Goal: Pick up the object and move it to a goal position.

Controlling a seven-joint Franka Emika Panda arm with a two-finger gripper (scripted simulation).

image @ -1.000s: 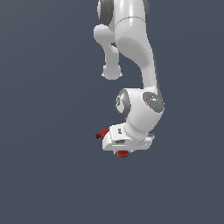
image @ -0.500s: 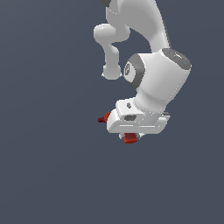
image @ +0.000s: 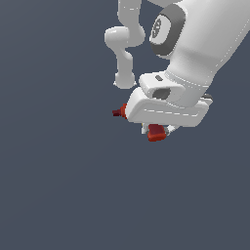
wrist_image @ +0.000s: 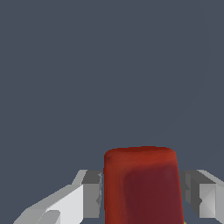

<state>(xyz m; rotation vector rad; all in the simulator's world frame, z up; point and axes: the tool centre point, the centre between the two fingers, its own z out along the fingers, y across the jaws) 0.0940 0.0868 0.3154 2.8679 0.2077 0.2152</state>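
Since half a second ago, the white arm's gripper (image: 157, 131) has carried the small red pistol-shaped power drill (image: 156, 132) higher and toward the exterior view's right. Its dark nose tip (image: 117, 113) juts past the hand; a blocky red end (wrist_image: 142, 186) sits between the grey fingers (wrist_image: 91, 194), clamped on both sides

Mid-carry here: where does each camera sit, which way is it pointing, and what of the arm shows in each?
Exterior view: off the arm, exact spot unknown; it looks at the Panda arm bent over the plain grey ground, the hand covering most of the red drill, whose dark nose sticks out toward the exterior view's left.
Wrist view: on the wrist, looking along the gripper; both fingers flank the drill's red body.
Shared: the drill, the gripper and the bare grey background.
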